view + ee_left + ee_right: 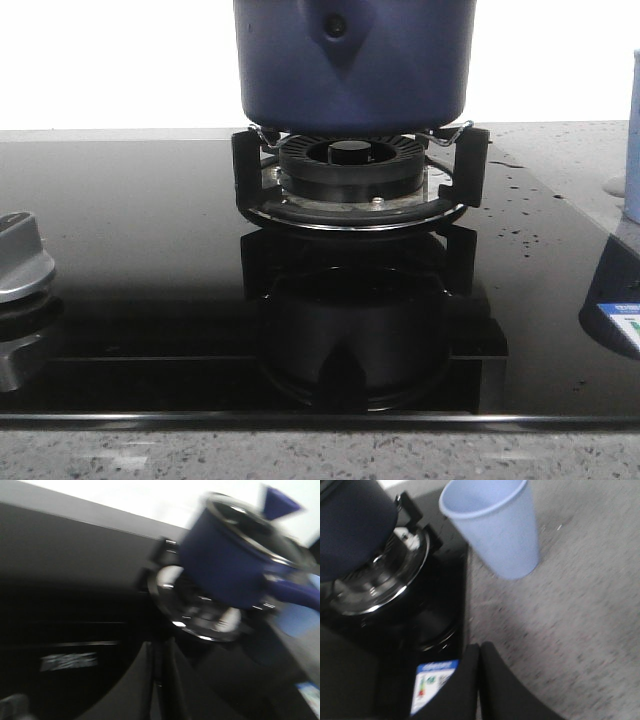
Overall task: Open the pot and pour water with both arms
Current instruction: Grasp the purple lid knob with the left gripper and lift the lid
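- Front view: dark navy-blue pot [352, 62] sitting on the black pan support [470, 165] of a gas burner [350, 160], centred in the back half of a glossy black glass hob [150, 260]; triangular handle mount with a dark hole facing the camera; top of the pot cut off by the frame edge. Silver control knob [22, 258] at the left edge of the hob. Pale blue cup [632, 150] at the far right on the grey speckled counter [560, 135], only a sliver visible. Water droplets scattered on the glass right of the burner. Neither arm visible here.
- Left wrist view, blurred: pot [225, 565] on the chrome burner ring [200, 625], glass lid with a blue knob [277, 502] still on top, blue handle [295, 592] sticking out sideways. Left gripper [159, 680] dark at the frame bottom, fingers pressed together, holding nothing, well apart from the pot, over the black glass.
- Right wrist view: pale blue cup [495, 527] upright on the grey counter [570, 630], just beside the hob edge; pot [352, 525] partly visible above the burner ring [380, 585]. Energy label sticker [432, 685] on the hob corner. Right gripper [479, 680] with fingers together, empty, near the hob corner, apart from cup and pot.
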`<state>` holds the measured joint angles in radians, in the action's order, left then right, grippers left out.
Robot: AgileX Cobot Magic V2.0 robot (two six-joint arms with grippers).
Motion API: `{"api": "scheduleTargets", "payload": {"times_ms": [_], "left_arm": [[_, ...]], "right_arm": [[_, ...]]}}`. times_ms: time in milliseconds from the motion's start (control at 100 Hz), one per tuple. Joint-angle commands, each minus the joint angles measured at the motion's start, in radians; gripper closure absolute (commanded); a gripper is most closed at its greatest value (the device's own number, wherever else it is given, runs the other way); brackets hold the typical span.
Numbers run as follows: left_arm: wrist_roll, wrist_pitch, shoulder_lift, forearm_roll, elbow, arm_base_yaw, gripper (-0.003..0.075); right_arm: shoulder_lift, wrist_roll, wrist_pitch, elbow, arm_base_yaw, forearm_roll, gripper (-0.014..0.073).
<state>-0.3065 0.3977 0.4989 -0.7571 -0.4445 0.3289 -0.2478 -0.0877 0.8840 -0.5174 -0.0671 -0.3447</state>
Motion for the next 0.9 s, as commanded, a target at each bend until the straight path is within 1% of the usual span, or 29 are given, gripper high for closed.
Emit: {"api": "scheduleTargets", "payload": {"times_ms": [0, 60, 130, 190, 280, 400, 530, 620, 770, 820, 890], "left_arm": [[-0.277, -0.028, 0.069, -0.264, -0.082, 0.095, 0.0722], [-0.419, 0.011, 0.107, -0.398, -0.119, 0.145, 0.0722], [-0.564, 0.057, 0.159, -0.494, -0.164, 0.197, 0.0722], [-0.652, 0.092, 0.211, -0.53, -0.211, 0.228, 0.0722], [-0.736, 0.157, 0.292, -0.554, -0.277, 0.238, 0.0722], [-0.848, 0.297, 0.398, -0.579, -0.386, 0.232, 0.0722], [-0.982, 0.469, 0.516, -0.685, -0.49, 0.232, 0.0722], [-1.092, 0.547, 0.584, -0.758, -0.555, 0.232, 0.0722], [-1.294, 0.562, 0.681, -0.771, -0.641, 0.227, 0.0722], [-1.33, 0.562, 0.704, -0.773, -0.667, 0.22, 0.0722], [-1.347, 0.558, 0.73, -0.785, -0.692, 0.204, 0.0718]], "right_arm": [[-0.021, 0.039, -0.011, -0.037, 0.0, -0.109, 0.0665], [-0.021, 0.094, 0.011, -0.037, 0.0, -0.201, 0.0665], [-0.021, 0.166, 0.033, -0.037, 0.0, -0.291, 0.0665], [-0.021, 0.242, 0.038, -0.037, 0.0, -0.351, 0.0665], [-0.021, 0.375, 0.018, -0.037, 0.0, -0.409, 0.0665], [-0.021, 0.466, -0.011, -0.037, 0.0, -0.445, 0.0665], [-0.021, 0.482, -0.037, -0.037, 0.0, -0.448, 0.0665], [-0.021, 0.483, -0.047, -0.037, 0.0, -0.448, 0.0665], [-0.021, 0.504, -0.077, -0.037, 0.0, -0.448, 0.0665], [-0.021, 0.504, -0.088, -0.037, 0.0, -0.448, 0.0665], [-0.021, 0.504, -0.095, -0.037, 0.0, -0.447, 0.0665]]}}
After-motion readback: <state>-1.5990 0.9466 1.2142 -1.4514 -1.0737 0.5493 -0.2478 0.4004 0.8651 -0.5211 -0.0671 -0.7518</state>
